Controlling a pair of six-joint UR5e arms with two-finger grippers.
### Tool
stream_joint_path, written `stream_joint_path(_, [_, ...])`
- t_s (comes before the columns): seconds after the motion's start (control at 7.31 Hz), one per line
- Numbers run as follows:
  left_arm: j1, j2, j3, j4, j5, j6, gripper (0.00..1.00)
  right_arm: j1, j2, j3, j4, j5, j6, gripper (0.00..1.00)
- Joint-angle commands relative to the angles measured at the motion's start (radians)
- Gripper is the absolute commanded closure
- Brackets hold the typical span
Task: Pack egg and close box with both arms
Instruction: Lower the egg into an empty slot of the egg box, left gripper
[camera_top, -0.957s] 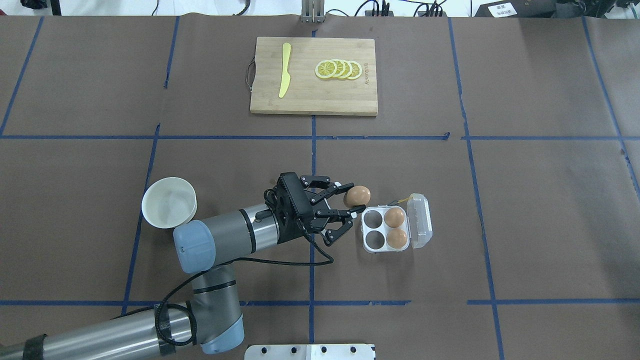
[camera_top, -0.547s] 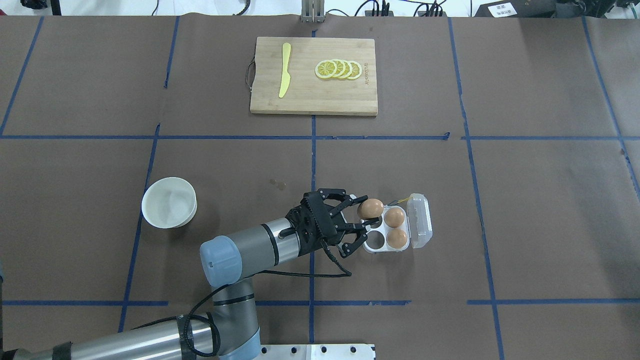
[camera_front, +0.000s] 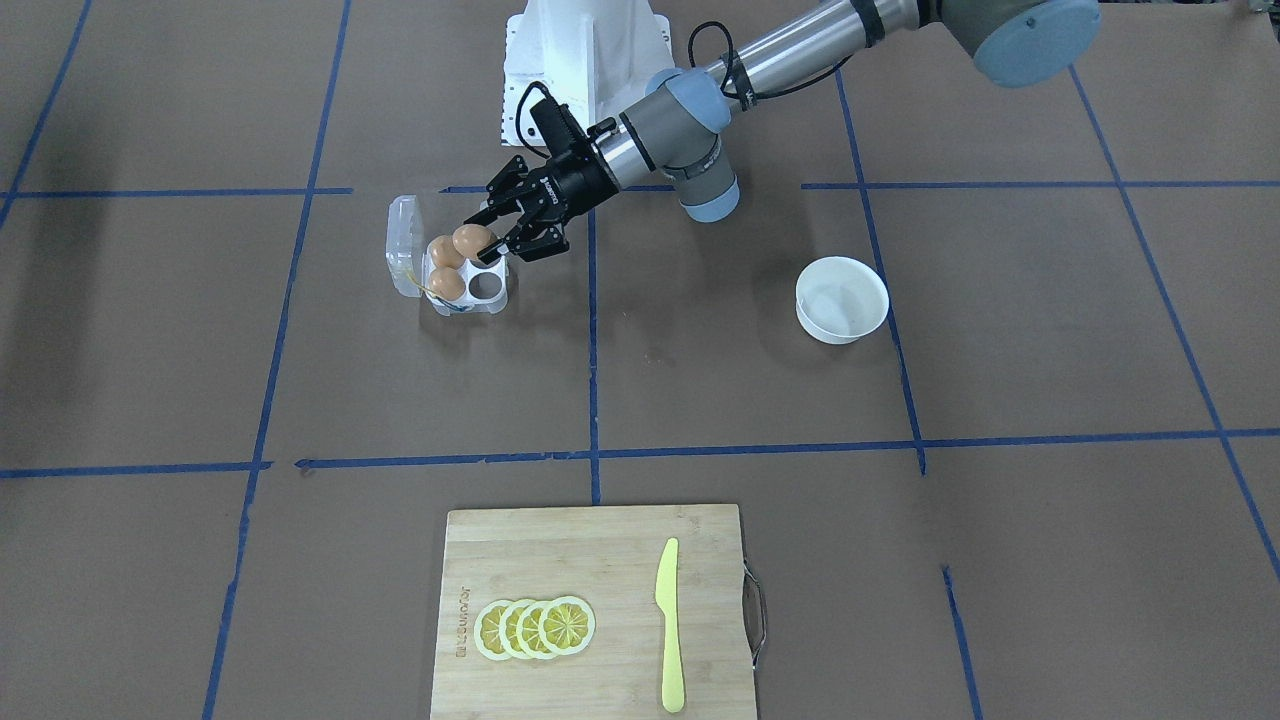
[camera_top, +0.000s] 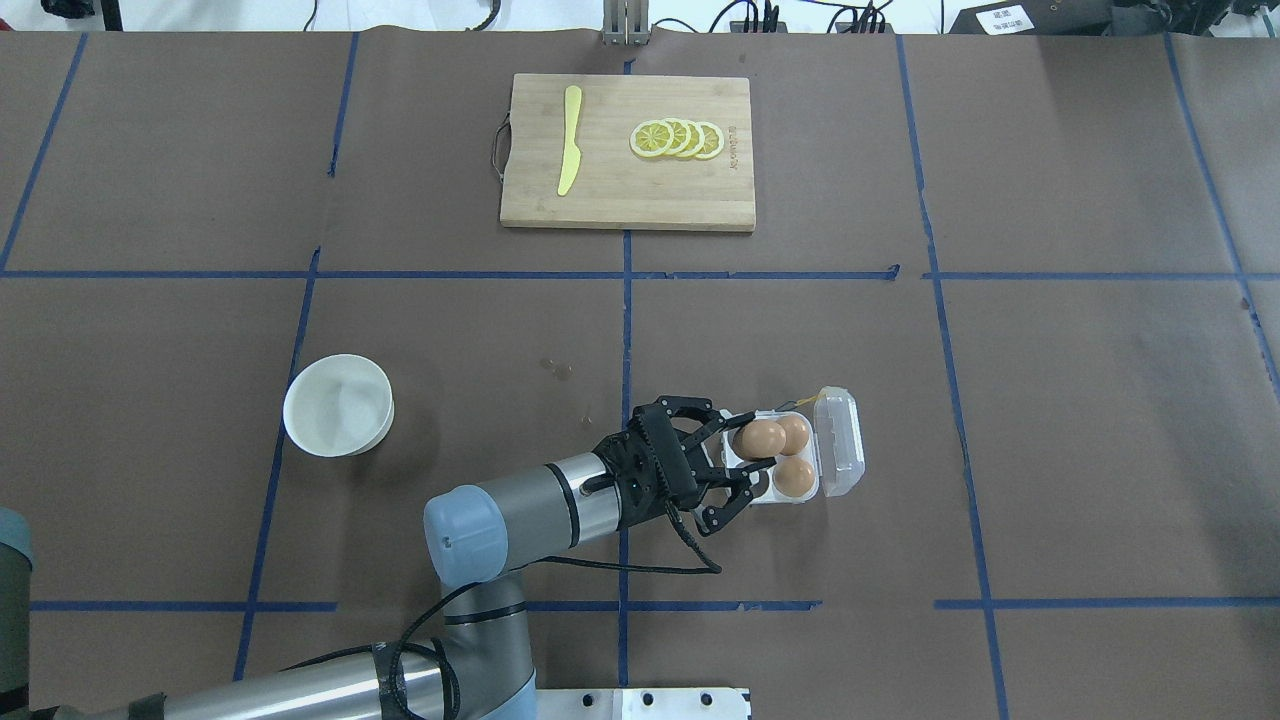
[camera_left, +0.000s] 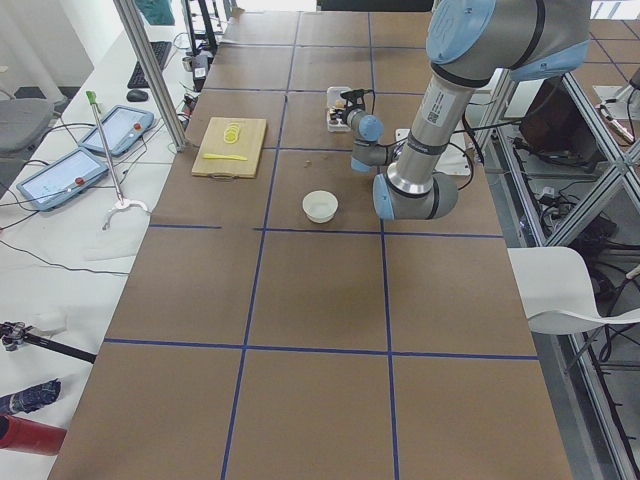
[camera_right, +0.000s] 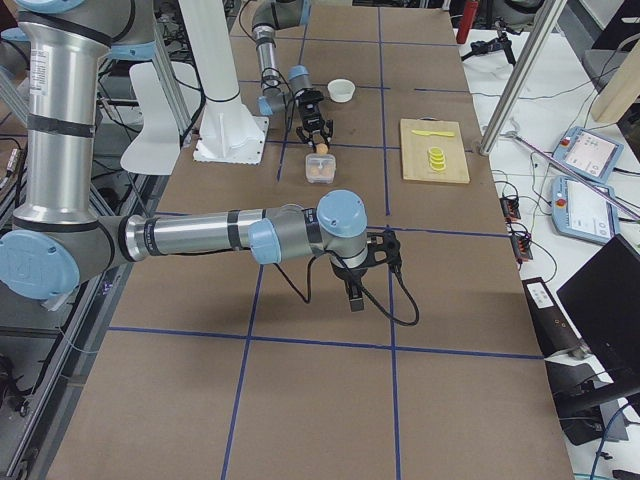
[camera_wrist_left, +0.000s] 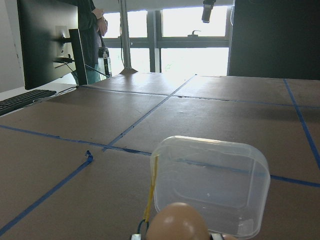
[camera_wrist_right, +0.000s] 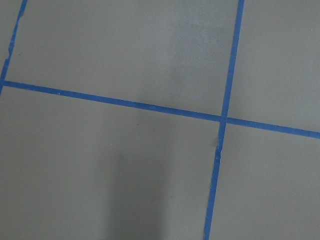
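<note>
The left gripper (camera_top: 742, 450) clasps the egg (camera_top: 760, 438) over the box (camera_top: 840, 455) beside two packed eggs (camera_top: 795, 477), seemingly hiding a cell; whether the right gripper (camera_right: 353, 292) is parted, I cannot tell.

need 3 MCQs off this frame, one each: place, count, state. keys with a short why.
1. Where is the white bowl?
A. On the cutting board
B. On the table, to the robot's left of the box
C. Inside the box

2. How many eggs show, counting the held egg?
A. One
B. Three
C. Five

3. What state is the box's lid in?
A. Open, swung back
B. Shut over the cells
C. Detached, lying in the bowl

Key:
1 B: the overhead view shows it on the table, left of the box.
2 B: one is in the left gripper over the box, and two seated eggs are in cells.
3 A: it hangs off the side of the box away from the arm, with the cells uncovered.
</note>
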Motion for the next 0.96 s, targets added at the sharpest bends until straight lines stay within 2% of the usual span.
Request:
stream_joint_path(0.0, [0.008,-0.003,0.001,0.001,-0.017,0.001,0.83,-0.001,0.001,0.001,0.0,0.0,0.002,0.0])
stream_joint_path(0.82, [0.008,-0.003,0.001,0.007,-0.021,-0.001,0.71,-0.001,0.007,-0.016,0.0,0.0,0.002,0.0])
